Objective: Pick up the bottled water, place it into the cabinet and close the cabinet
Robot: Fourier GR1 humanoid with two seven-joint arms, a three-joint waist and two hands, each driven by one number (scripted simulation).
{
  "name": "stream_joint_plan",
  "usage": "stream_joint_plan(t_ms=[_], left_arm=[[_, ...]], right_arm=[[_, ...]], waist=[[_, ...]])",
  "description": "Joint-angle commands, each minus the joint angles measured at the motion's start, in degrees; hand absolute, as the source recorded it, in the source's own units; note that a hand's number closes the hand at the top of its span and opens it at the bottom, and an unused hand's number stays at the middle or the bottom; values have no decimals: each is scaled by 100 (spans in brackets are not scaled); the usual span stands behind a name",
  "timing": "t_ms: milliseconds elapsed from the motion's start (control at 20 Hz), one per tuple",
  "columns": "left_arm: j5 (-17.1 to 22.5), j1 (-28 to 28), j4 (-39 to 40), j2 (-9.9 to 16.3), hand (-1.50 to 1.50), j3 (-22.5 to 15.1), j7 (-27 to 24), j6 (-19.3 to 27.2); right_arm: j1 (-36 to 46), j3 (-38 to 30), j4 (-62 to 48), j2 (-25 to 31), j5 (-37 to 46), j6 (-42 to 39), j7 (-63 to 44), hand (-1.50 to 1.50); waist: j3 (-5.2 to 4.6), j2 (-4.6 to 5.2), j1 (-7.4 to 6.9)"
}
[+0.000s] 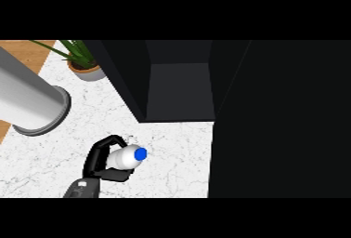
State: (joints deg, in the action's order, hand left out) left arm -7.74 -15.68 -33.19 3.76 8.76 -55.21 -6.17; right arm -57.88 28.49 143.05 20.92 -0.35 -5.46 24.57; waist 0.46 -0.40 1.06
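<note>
The white marbled counter fills the lower left. At about seven o'clock the left hand curls its black fingers round the bottled water, whose blue cap faces up toward the viewer. Toward twelve o'clock stands the dark cabinet, open, its door (a broad black slab) filling three o'clock. A grey cylinder lies at nine o'clock, a potted plant near eleven.
</note>
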Motion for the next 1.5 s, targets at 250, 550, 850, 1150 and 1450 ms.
stream_joint_plan(t_ms=[250,550,850,1150,1450], left_arm=[[1464,-744,-614,-370,150,-1384,1264,558],[2221,-823,-1393,-374,150,-2493,2102,1573],[3014,-1457,-1719,-375,150,-3268,2895,2561],[3262,-2499,-986,-376,150,-3186,3257,3151],[3841,-3385,-210,-376,150,-2917,3432,3365]], right_arm=[[-210,68,782,177,68,164,-350,-150],[-90,-28,681,203,-74,201,-204,-150],[-96,-312,779,375,-417,98,-251,-150],[-519,-611,715,457,-566,-54,314,-150],[-537,-513,259,411,-375,-223,740,-150]], waist=[[-56,18,56],[-52,32,15],[-53,56,56],[-51,60,181],[-52,88,338]])
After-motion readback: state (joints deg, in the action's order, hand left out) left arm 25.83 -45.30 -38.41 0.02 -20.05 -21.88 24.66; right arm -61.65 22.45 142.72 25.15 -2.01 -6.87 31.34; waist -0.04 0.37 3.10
